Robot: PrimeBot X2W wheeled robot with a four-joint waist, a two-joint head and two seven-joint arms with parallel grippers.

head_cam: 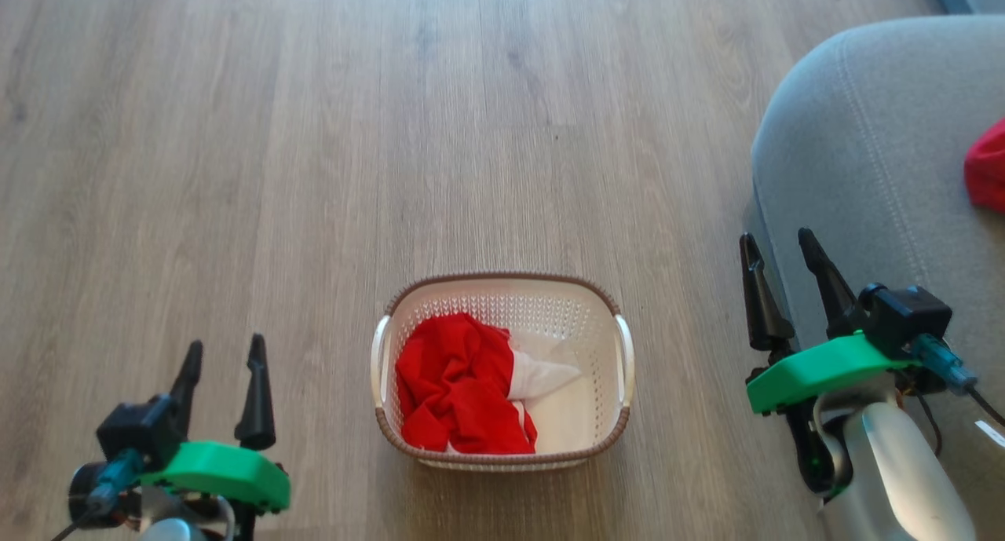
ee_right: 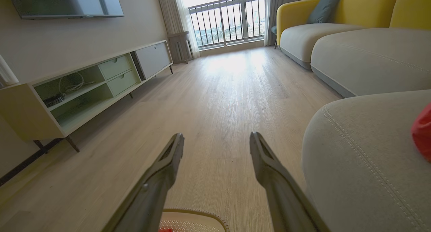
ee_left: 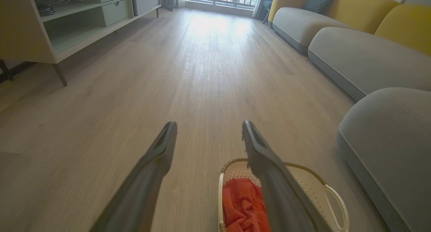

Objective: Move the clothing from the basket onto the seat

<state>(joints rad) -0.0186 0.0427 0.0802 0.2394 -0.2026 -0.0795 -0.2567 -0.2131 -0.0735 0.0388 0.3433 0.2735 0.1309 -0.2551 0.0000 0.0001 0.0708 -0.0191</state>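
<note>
Left gripper [head_cam: 225,343]: its two long dark fingers stand well apart with nothing between them, and it hovers over the pale wood-plank floor [head_cam: 314,133], off to the left of the basket. Right gripper [head_cam: 776,239], same story: fingers spread wide and empty, held higher up, just beside the rounded corner of the large grey fabric-upholstered seat [head_cam: 864,172].

Between the two arms, the small rectangular cream-white perforated plastic basket [head_cam: 502,301] with its brown woven-look rim sits on the floor, a strip of bare planks separating it from the seat. Inside it, a crumpled bright red fabric garment [head_cam: 459,384] fills the left half. A white fabric piece [head_cam: 550,376] lies right against it on the right.

Over on the seat, a second bright red piece [head_cam: 988,172] rests on the cushion past the line of stitching, cut off by the edge of the head view.
</note>
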